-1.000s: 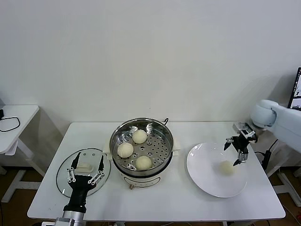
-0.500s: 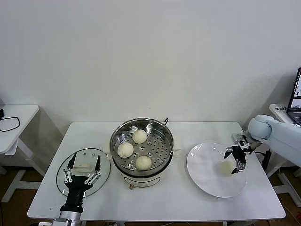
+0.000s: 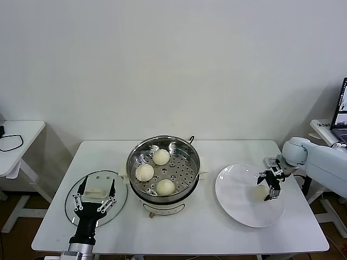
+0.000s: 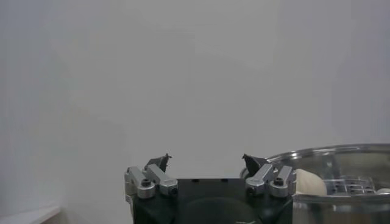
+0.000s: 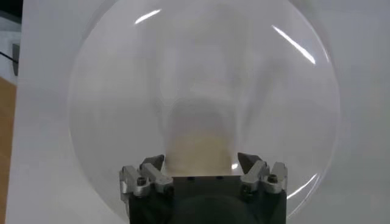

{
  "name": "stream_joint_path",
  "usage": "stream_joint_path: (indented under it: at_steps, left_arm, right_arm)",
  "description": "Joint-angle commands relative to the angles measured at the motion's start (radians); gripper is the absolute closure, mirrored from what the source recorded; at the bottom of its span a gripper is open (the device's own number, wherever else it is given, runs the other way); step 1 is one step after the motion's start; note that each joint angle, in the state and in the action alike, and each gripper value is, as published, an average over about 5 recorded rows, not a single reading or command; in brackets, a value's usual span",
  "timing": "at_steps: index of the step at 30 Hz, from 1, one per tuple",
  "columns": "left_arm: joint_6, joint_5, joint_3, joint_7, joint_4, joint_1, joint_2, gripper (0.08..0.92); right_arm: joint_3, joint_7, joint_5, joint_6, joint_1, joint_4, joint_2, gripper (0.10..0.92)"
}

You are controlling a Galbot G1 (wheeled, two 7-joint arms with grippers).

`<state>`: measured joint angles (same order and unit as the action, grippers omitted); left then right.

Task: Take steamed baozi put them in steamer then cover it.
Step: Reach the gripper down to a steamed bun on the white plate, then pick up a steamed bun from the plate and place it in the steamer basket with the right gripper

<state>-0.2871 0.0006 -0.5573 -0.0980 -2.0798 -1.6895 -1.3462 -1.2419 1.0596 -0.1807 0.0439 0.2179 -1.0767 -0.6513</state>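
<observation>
Head view: white table [image 3: 217, 227] before bare pale wall [image 3: 173, 65].

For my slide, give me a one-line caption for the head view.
Three baozi sit in the steamer as the right gripper straddles the last one on the plate.

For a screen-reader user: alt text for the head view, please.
The right gripper brackets the last baozi on a white plate; three baozi sit in the steamer. The open left gripper hovers over the cover.
</observation>
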Motion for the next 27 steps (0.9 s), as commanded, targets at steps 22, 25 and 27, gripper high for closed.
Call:
stream_joint_path:
  at_steps: [22,25,27]
  left_arm:
    - [0.013,0.0,0.018,0.0,-0.009,0.018,0.014,0.177]
    - [0.013,0.0,0.018,-0.001,-0.011,0.017,0.014,0.177]
    - [0.012,0.0,0.018,-0.001,-0.01,0.017,0.013,0.177]
  right_arm:
    - [-0.163,0.307,-0.216,0.023,0.605,-0.115,-0.22,0.406]
    - [-0.18,0.316,-0.268,0.034,0.662,-0.146,-0.302,0.406]
    - [-0.19,0.309,-0.313,0.045,0.69,-0.164,-0.358,0.406]
